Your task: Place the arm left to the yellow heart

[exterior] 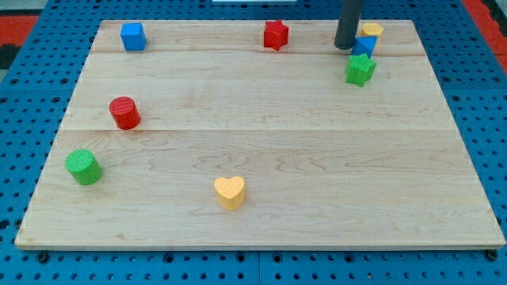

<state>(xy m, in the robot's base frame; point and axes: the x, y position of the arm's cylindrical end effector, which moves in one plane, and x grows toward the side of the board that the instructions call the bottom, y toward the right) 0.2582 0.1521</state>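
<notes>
A wooden board (261,134) seen from above, described from the view's left to right. At nine o'clock sit a green cylinder (83,167) and a red cylinder (124,112); at eleven o'clock a blue cube (133,36). The yellow heart (230,192) lies at six o'clock, alone. A red star (276,35) sits at twelve. At one o'clock my tip (344,47) rests just left of a blue block (364,45), a yellow block (370,31) and a green star (360,70).

My tip is a plain rod with no fingers to open or close. Judged from this, the task is barely begun: my tip is well apart from the heart. The rod's top is cut off; the blue and yellow blocks' shapes are unclear.
</notes>
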